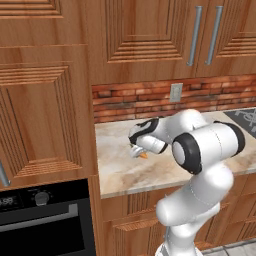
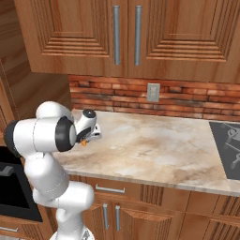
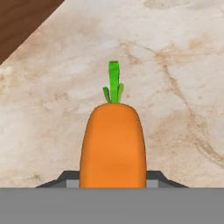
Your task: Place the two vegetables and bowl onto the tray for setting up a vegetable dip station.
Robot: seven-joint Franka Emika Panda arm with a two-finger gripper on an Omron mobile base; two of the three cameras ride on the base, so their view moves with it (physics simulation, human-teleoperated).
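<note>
The big marble counter (image 2: 154, 145) runs under the brown wood cabinets (image 2: 126, 33) and the red brick wall (image 2: 187, 101). The white robot arm (image 1: 200, 150) bends low over the counter's left end, near the wall. Its gripper (image 1: 139, 151) is closed around the little orange carrot (image 3: 113, 146), holding it above the counter with the green top pointing away from the hand.

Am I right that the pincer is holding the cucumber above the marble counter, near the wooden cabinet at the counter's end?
Not quite: the pincer holds the carrot, orange with a green top, not a cucumber. The hand view shows it plainly. The rest stands: it is above the marble counter, near the wooden cabinet.
</note>
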